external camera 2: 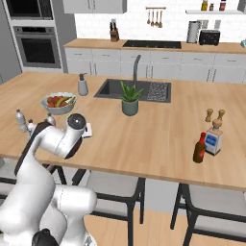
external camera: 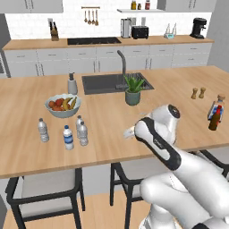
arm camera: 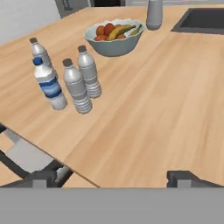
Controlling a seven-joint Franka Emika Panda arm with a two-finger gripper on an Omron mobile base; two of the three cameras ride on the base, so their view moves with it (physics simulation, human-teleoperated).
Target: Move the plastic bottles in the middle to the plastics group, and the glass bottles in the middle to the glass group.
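the four water bottles stand bunched near the front edge of the island counter [external camera: 112,134], toward its left end: two plain ribbed bottles [arm camera: 82,83] touching side by side, just beside the blue-labelled water bottle [arm camera: 49,85] and another plain bottle [arm camera: 39,52], so the plastics look sorted. at the right end, the dark brown glass bottle [external camera 2: 199,148] stands right against the flat blue-labelled bottle [external camera 2: 214,138], so glass looks grouped too. the gripper [arm camera: 111,179] hangs over the front edge with its jaws spread wide and nothing between them, well apart from the bottles. the fruit bowl [arm camera: 114,37] sits behind them.
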